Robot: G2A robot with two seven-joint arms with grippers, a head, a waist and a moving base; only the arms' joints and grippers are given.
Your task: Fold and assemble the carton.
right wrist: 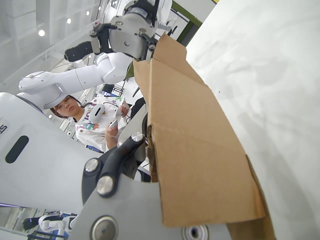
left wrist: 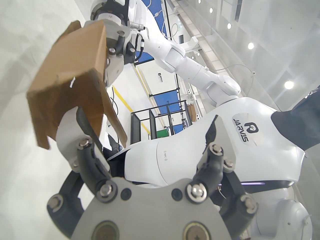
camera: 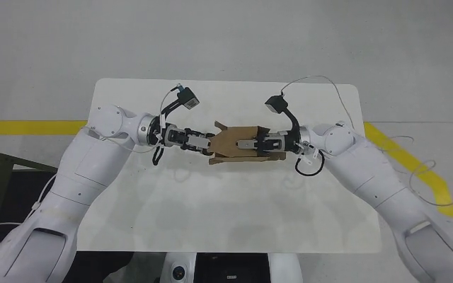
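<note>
While your right tool clamps the carton at mid-frame above the tabletop, your left tool stands released at its end flap; push that flap inward slowly and squarely.

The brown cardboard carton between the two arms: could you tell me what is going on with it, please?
The robot is working a partly folded brown cardboard carton between its two arms, over the white table. The right hand grips one end of it. The left hand is open at the opposite end, with one finger close against the cardboard. The carton is not yet assembled into a box.
</note>
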